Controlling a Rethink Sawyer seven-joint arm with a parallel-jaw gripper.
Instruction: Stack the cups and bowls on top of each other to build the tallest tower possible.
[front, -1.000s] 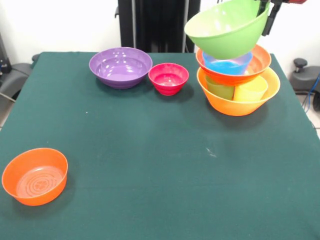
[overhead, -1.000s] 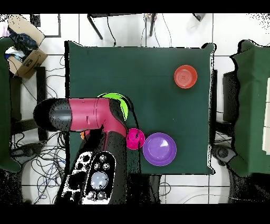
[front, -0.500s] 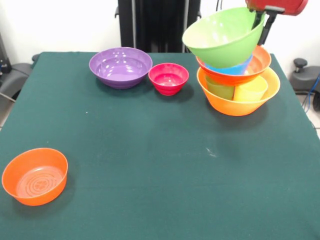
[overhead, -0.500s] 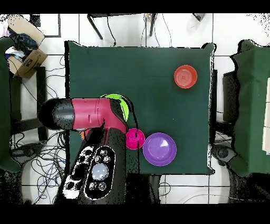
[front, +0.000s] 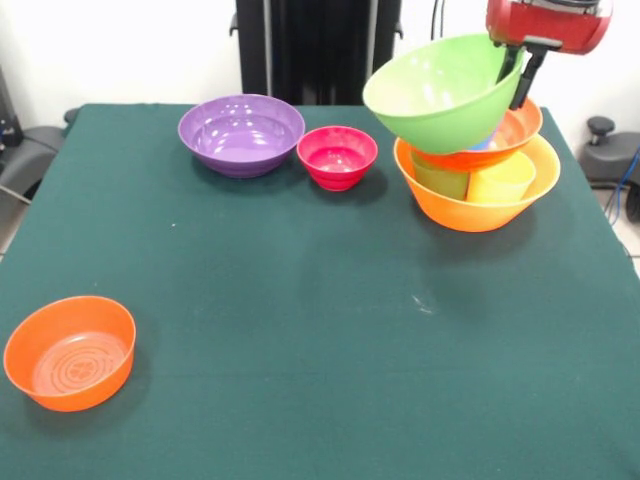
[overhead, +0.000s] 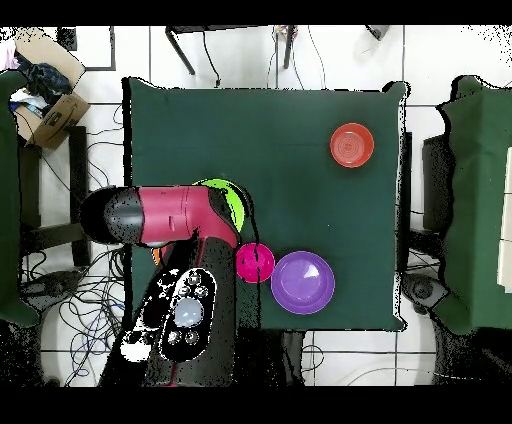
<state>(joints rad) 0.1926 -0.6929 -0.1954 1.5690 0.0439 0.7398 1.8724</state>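
Gripper (front: 516, 72): pinching the rim of the tilted green bowl (front: 440, 90).
Tower (front: 478, 185): far table corner; green bowl being lowered toward its red-orange bowl (front: 505, 140).
Risk: released tilted, it may slide off or tip the tower.
Loose: 3 bowls.

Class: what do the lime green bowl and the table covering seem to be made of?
Lime green bowl: likely glossy translucent plastic, since bright highlights sit on its inner wall. Table covering: probably matte dark green cloth or felt, showing no reflections.
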